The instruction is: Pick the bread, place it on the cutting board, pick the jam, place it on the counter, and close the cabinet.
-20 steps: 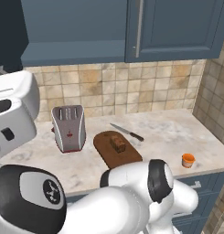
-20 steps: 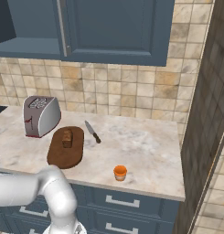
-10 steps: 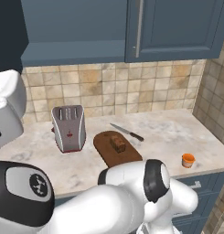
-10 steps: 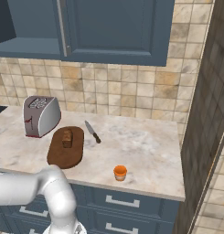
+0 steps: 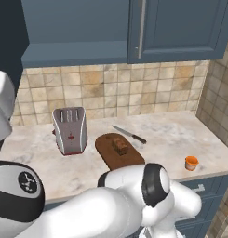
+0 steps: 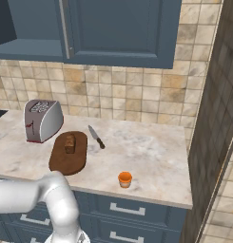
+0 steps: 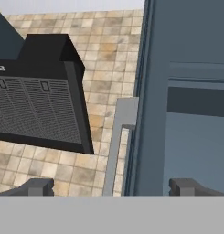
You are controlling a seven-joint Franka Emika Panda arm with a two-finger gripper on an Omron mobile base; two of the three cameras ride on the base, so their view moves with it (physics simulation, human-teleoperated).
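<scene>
Sitting on counter (image 5: pixel 180 135): one bread (image 5: pixel 119 146) on one cutting board (image 5: pixel 108 155), one jam (image 5: pixel 191 162), one toaster (image 5: pixel 69 129), one knife (image 5: pixel 129 134); gripper (image 7: pixel 111 186) fingers spread wide, gripping nothing.

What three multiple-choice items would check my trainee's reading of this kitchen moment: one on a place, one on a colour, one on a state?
1. Where is the bread?
A. on the cutting board
B. in the toaster
C. beside the jam

2. What colour is the jam?
A. green
B. orange
C. white

3. How is the left door of the cabinet?
A. shut
B. missing
C. open

Answers: 1 A, the loaf sits on the oval board; 2 B, orange jar on the counter; 3 C, hand view shows the door edge-on, with its handle.
</scene>
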